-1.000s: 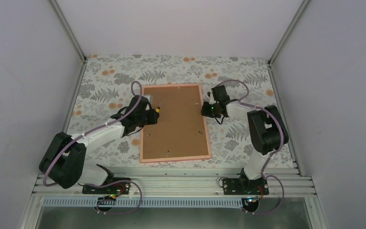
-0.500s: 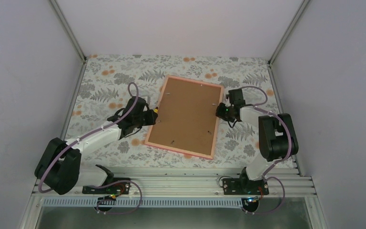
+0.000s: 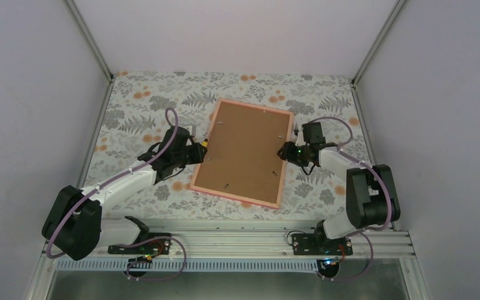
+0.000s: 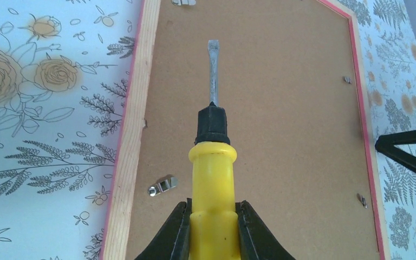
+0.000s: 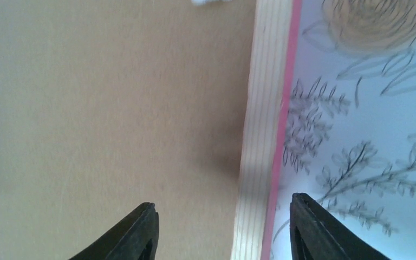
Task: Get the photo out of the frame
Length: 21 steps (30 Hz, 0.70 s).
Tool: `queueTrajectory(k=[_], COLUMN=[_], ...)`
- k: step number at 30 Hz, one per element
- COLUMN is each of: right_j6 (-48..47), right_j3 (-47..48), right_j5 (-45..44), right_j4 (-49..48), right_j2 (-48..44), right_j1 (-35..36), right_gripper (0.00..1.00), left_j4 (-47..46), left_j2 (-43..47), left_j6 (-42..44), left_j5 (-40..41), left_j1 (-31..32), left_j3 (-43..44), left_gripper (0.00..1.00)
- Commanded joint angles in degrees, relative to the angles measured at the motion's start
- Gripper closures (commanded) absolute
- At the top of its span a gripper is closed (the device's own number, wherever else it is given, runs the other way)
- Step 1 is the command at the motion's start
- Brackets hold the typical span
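Large thin pink rectangular picture frame (image 3: 244,153) lies flat and face-down on the floral tablecloth (image 3: 144,112), near table centre. It is skewed, with the far short edge slanting down toward the right in the top view. Brown fibreboard back panel (image 4: 292,135) faces up inside pale bare-wood rails (image 5: 262,135) with a pink outer edge. Small metal clips (image 4: 162,186) sit on the panel along its borders, just beside the rails.

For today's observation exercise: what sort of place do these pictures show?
Probably a robot test booth: plain grey walls, a floral tablecloth, and a left arm and right arm bolted to a metal rail.
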<state>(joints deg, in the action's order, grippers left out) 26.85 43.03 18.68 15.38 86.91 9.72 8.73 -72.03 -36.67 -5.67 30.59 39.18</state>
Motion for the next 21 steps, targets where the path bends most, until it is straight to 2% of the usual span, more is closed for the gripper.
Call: queueTrajectory(k=[1,12,21], right_j6=[-3.1,-3.4,1.9], right_j3=[-2.6,-7.8,-6.7], right_j5=[3.2,7.1,10.1], right_j4=[3.3,5.2,0.6], right_j2=[-3.5,-7.1,-4.2], right_j1=[1.7,7.5,18.6], right_gripper=[0.46,0.38,0.36], left_j4=[-1.4,-3.3,-3.0], left_j2=[1.0,0.7,1.5], left_j6=[-0.3,-0.8,-0.7], left_j5=[-2.2,-4.7,-4.2], left_j1=[-0.1,0.2,0.2], left_j3=[-0.8,-1.9,-2.3], left_gripper=[0.98,0.98,0.98])
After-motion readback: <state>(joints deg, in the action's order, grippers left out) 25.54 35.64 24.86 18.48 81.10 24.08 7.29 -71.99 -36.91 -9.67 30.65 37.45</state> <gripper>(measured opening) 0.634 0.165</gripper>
